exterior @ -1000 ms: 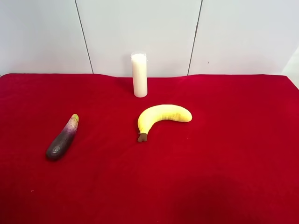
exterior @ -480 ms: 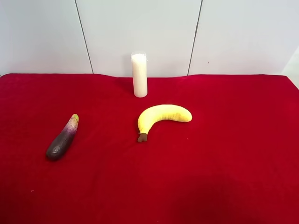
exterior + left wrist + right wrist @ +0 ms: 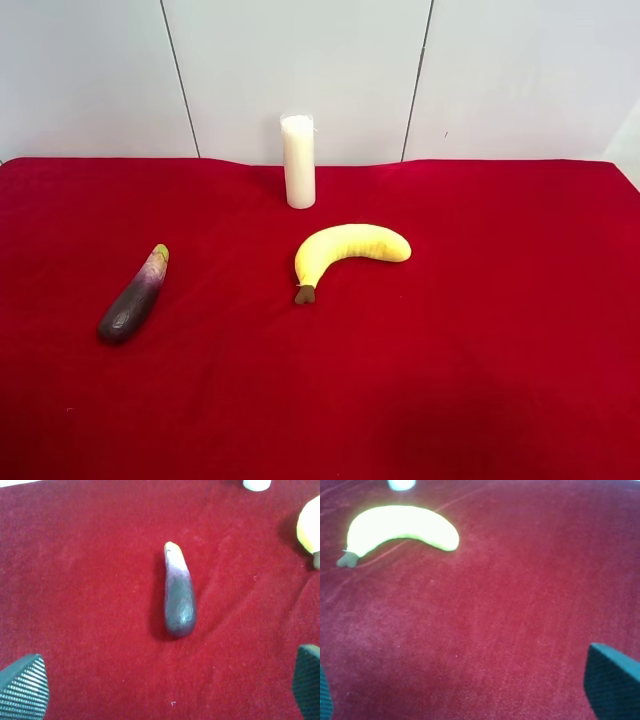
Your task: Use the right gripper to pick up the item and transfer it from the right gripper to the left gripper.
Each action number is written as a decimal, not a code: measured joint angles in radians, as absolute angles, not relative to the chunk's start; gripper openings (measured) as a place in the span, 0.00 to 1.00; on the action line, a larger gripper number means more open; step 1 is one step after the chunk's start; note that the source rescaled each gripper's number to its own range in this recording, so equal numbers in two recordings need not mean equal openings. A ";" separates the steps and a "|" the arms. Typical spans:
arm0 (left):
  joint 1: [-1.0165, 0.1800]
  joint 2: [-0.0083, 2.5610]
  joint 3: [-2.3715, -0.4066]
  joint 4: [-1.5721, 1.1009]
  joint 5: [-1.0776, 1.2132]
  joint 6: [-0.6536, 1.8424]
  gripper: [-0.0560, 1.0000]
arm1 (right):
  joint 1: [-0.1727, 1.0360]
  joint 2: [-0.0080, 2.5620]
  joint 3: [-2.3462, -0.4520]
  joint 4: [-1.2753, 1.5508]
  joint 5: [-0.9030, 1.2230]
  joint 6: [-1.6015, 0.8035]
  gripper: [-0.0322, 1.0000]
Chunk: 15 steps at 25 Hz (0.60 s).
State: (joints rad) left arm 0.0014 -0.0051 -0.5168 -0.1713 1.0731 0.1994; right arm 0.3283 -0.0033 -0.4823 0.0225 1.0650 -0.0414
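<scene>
The item, a small dark purple eggplant (image 3: pixel 134 296) with a pale green tip, lies on the red cloth at the exterior high view's left. Neither arm shows in that view. The left wrist view looks down on the eggplant (image 3: pixel 178 592), and my left gripper (image 3: pixel 167 682) stands open above the cloth, the eggplant lying ahead of its fingertips (image 3: pixel 24 687), untouched. My right gripper (image 3: pixel 470 690) is open too, with only bare cloth between its fingers (image 3: pixel 612 680); the eggplant does not show in the right wrist view.
A yellow banana (image 3: pixel 348 251) lies near the middle of the red cloth (image 3: pixel 480 330), seen also as the banana (image 3: pixel 400 529) ahead of my right gripper. A white pillar candle (image 3: pixel 298 160) stands upright behind it, near the white back wall.
</scene>
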 joint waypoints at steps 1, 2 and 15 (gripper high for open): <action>0.001 -0.005 -0.517 -0.171 1.073 0.199 0.97 | 0.319 -0.003 -0.482 0.022 1.065 -0.041 1.00; 0.001 -0.005 -0.517 -0.171 1.073 0.199 0.97 | 0.304 -0.003 -0.482 0.022 1.065 -0.041 1.00; 0.001 -0.005 -0.517 -0.171 1.073 0.199 0.97 | 0.230 -0.003 -0.482 0.022 1.065 -0.041 1.00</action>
State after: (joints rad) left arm 0.0014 -0.0051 -0.5168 -0.1713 1.0731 0.1994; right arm 0.2297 -0.0033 -0.4823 0.0225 1.0650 -0.0414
